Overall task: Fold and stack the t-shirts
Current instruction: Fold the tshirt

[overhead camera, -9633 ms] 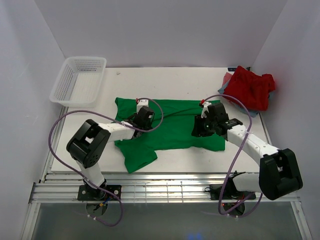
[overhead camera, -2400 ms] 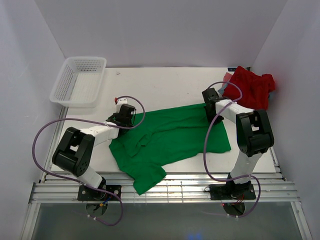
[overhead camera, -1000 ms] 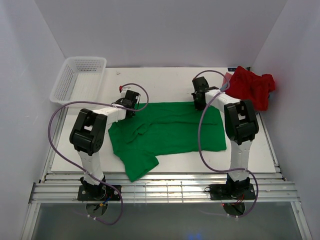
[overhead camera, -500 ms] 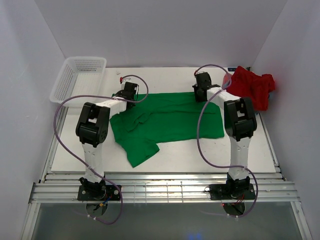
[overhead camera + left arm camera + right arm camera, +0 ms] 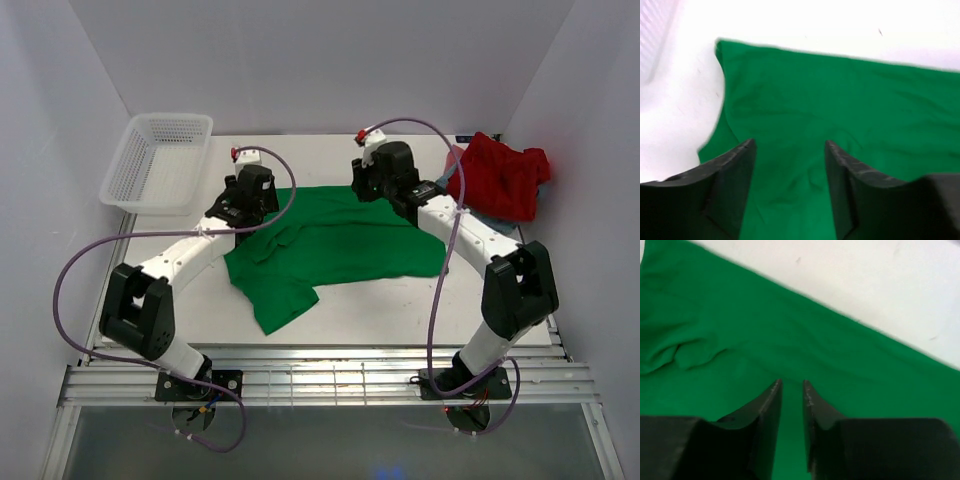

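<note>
Both arms had been pinching the far edge of the bright green cloth t-shirt (image 5: 340,240) and drawing it back across the white table (image 5: 330,155). A moment ago they let go, and they now stand raised over that edge. The shirt lies spread flat in the middle of the table. Its far hem is pulled fairly straight, and one sleeve (the near-left one) trails toward the arms' bases. I judge the spreading step finished, with no fold begun yet.

The left gripper (image 5: 790,190) has its fingers (image 5: 735,185) spread wide. Green cloth shows between them, lying undisturbed below, and nothing is held. The right gripper (image 5: 791,425) has parted only a little. Its fingers (image 5: 767,425) leave a narrow slot with the shirt's surface visible through it, and nothing is pinched there. Its wrist view is blurred, but the tips are well clear of the cloth.

The crumpled red cloth t-shirt (image 5: 505,180) sits in a heap at the far right corner, well apart from the green one. The white plastic mesh basket (image 5: 160,160) stands at the far left.

Next, each gripper would likely take a fresh hold for the first fold, a judgement only.
</note>
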